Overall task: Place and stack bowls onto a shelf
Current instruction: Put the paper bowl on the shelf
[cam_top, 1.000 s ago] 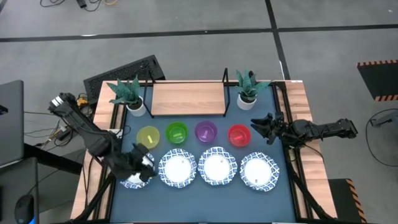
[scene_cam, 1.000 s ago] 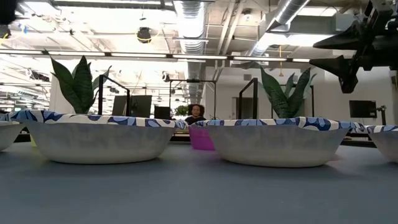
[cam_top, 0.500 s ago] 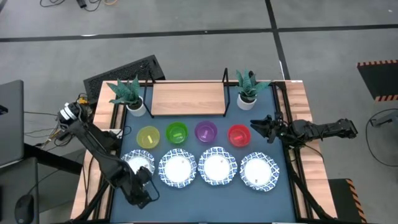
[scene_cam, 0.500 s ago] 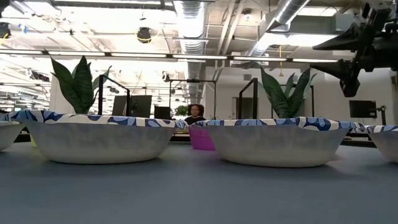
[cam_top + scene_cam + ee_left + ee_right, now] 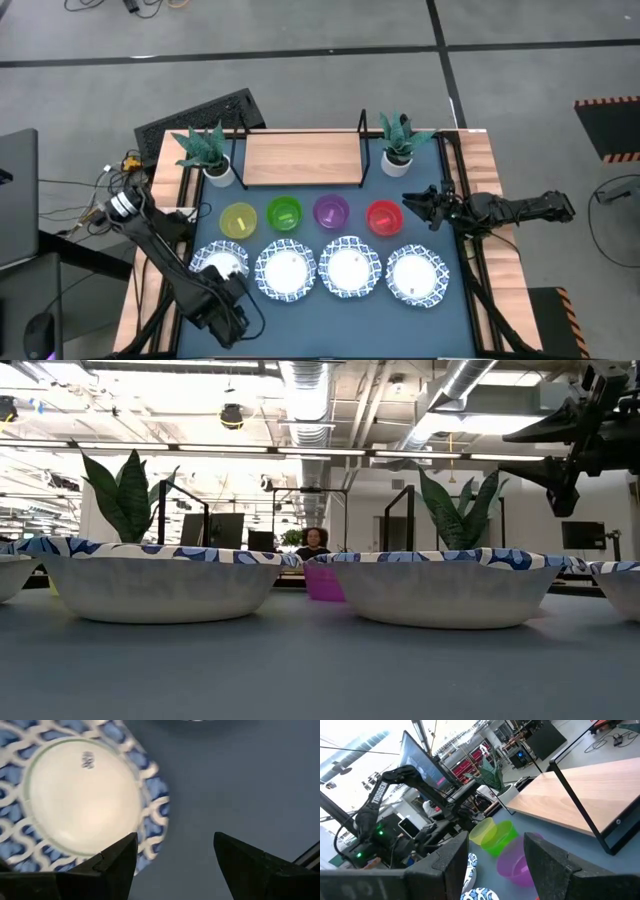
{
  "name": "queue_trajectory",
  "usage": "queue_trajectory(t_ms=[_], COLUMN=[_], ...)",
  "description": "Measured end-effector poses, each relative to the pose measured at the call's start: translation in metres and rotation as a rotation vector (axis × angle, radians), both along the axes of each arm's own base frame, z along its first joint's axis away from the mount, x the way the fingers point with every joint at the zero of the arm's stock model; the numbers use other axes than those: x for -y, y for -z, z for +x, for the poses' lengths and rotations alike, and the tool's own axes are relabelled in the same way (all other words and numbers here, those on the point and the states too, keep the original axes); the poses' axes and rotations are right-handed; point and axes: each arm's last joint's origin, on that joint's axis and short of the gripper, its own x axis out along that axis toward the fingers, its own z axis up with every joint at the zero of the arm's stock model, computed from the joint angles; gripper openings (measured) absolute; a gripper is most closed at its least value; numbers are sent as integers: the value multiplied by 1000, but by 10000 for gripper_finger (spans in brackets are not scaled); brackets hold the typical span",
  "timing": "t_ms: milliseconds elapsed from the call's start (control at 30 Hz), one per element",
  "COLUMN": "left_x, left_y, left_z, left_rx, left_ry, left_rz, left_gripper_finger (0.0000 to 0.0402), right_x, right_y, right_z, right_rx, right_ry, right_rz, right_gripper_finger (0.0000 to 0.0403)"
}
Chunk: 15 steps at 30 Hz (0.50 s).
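Note:
In the high view four white bowls with blue-patterned rims stand in a row near the table's near edge: (image 5: 220,262), (image 5: 287,270), (image 5: 350,267), (image 5: 417,275). Behind them stand the yellow bowl (image 5: 238,220), green bowl (image 5: 285,215), purple bowl (image 5: 331,212) and red bowl (image 5: 383,216). The wooden shelf (image 5: 300,155) stands at the far edge. My left gripper (image 5: 230,312) is open, pointing down over bare table beside the leftmost white bowl's near rim (image 5: 150,815). My right gripper (image 5: 408,205) is open, level, just right of the red bowl.
Two potted plants (image 5: 205,150) (image 5: 398,135) in white pots flank the shelf's ends. The dark-blue tabletop (image 5: 330,320) shows bare in front of the white bowls. Wooden side rails run along both table edges. A person (image 5: 315,542) sits far behind in the room.
My left gripper has drawn back from above the leftmost white bowl toward the table's near edge, uncovering the bowl, which stays on the table. My right arm has kept still.

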Motion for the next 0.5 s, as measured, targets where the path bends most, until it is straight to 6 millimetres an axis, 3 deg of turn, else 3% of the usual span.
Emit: queue_trajectory(t_ms=[300, 500], left_x=[4, 4], left_y=[25, 30], left_z=[3, 5], left_rx=[-88, -82], left_ry=[24, 23], left_rz=[94, 126], left_gripper_finger=[247, 246], right_x=[0, 0], right_y=[0, 0], right_z=[0, 0], right_rx=[-3, -5], right_ry=[-2, -2], right_rz=[-2, -2], right_gripper_finger=[215, 215])
